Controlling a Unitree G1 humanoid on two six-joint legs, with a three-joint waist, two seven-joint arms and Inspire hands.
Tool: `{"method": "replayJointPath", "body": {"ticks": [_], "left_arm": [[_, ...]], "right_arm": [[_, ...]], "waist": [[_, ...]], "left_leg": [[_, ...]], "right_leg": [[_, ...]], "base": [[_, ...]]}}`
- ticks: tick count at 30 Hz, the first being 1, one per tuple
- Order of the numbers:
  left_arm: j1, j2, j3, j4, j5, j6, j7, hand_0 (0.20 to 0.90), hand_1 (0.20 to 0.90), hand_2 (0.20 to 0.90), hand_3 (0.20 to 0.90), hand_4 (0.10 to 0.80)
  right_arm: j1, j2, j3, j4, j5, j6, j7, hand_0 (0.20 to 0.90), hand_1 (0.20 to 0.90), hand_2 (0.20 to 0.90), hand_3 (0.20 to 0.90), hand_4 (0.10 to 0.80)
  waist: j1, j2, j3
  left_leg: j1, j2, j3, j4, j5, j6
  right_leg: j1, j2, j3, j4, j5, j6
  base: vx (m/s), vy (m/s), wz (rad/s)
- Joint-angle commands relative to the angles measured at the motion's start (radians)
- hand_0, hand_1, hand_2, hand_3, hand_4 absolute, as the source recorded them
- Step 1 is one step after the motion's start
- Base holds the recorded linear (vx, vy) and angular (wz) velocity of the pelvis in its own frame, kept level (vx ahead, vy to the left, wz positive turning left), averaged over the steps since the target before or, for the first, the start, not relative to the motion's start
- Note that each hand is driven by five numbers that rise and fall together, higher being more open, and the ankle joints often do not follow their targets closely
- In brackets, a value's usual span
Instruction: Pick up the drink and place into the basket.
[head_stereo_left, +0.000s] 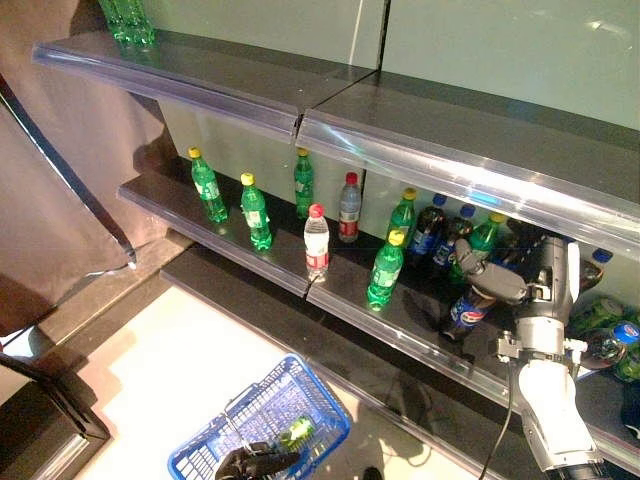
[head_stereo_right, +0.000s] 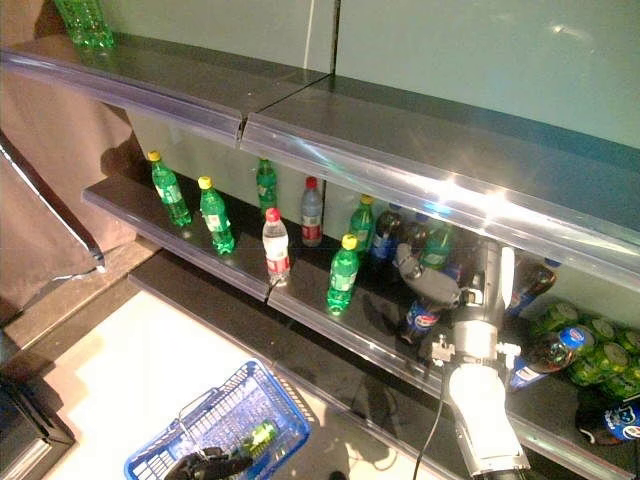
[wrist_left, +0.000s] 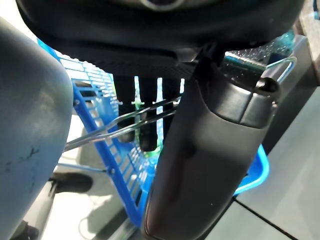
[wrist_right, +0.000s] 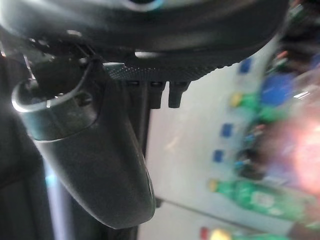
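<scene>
Meanwhile the right hand (head_stereo_left: 505, 285), fingers apparently open, reaches toward a dark cola bottle (head_stereo_left: 466, 312) on the shelf (head_stereo_left: 260, 262), risking toppling neighbours, while the left hand (head_stereo_left: 255, 462) grips the basket (head_stereo_left: 215, 455) handle.

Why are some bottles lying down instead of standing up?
On the shelf's right end, a heap of green bottles and a blue-capped dark bottle lie tipped over, while the green bottles further left stand upright. Nothing looks spilled.

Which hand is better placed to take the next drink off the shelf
The right hand: it is up at the dark middle shelf, against a blue-labelled dark cola bottle. The left hand is low, curled round the wire handle of the blue plastic basket.
</scene>
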Motion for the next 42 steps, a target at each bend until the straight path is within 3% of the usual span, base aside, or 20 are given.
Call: {"method": "replayJointPath", "body": {"ticks": [1,7,14,20,27,42], "left_arm": [[0.012,0.048,-0.042,0.024,0.086,-0.070,0.022,0.300,0.300,0.300,0.200,0.100],[0.031,0.049,-0.050,0.023,0.105,-0.064,0.028,0.300,0.300,0.300,0.200,0.100],[0.020,0.044,-0.080,0.002,0.051,-0.071,0.032,0.300,0.300,0.300,0.200,0.100],[0.014,0.039,-0.106,-0.043,0.028,-0.079,0.040,0.300,0.300,0.300,0.200,0.100],[-0.017,0.043,-0.151,-0.076,-0.025,-0.103,0.050,0.300,0.300,0.300,0.200,0.100],[-0.110,0.054,-0.187,-0.104,-0.071,-0.115,0.082,0.300,0.300,0.300,0.200,0.100]], "right_arm": [[-0.046,0.011,-0.068,-0.079,-0.035,-0.047,-0.026,0.900,0.900,0.900,0.900,0.800],[-0.029,0.029,-0.053,-0.059,-0.061,-0.057,-0.081,0.900,0.900,0.900,0.900,0.800],[-0.050,0.026,-0.038,-0.048,-0.147,-0.140,-0.259,0.900,0.900,0.900,0.900,0.800],[-0.048,0.012,-0.047,-0.053,-0.218,-0.159,-0.387,0.900,0.900,0.900,0.900,0.800],[-0.095,-0.006,-0.016,-0.035,-0.155,-0.186,-0.354,0.900,0.900,0.900,0.900,0.800],[-0.222,0.026,0.060,0.008,-0.054,-0.217,-0.239,0.900,0.900,0.900,0.900,0.800]], "waist": [[0.010,-0.016,-0.024],[0.007,-0.011,-0.003],[-0.004,0.002,0.072],[-0.012,0.012,0.124],[-0.022,0.026,0.205],[-0.017,0.032,0.346]], "left_leg": [[-0.013,0.052,0.050,0.003,-0.013,0.000],[-0.006,0.048,0.061,0.006,-0.006,0.006],[-0.078,0.041,0.057,0.124,-0.030,0.010],[-0.123,0.023,0.046,0.165,-0.039,0.018],[-0.156,0.005,0.041,0.152,-0.026,0.023],[-0.297,-0.013,0.014,0.220,-0.003,0.017]], "right_leg": [[0.028,-0.066,0.000,0.008,-0.028,0.041],[0.016,-0.061,-0.012,0.046,-0.048,0.032],[-0.059,-0.050,-0.001,0.139,-0.076,0.008],[-0.095,-0.047,0.025,0.162,-0.078,0.007],[-0.130,-0.064,0.050,0.148,-0.055,0.023],[-0.242,-0.072,0.053,0.198,-0.045,0.004]], "base": [[0.064,0.000,0.00],[0.055,0.009,-0.01],[-0.031,0.045,-0.08],[-0.033,0.028,-0.11],[-0.096,0.024,-0.08],[-0.072,0.000,0.00]]}}
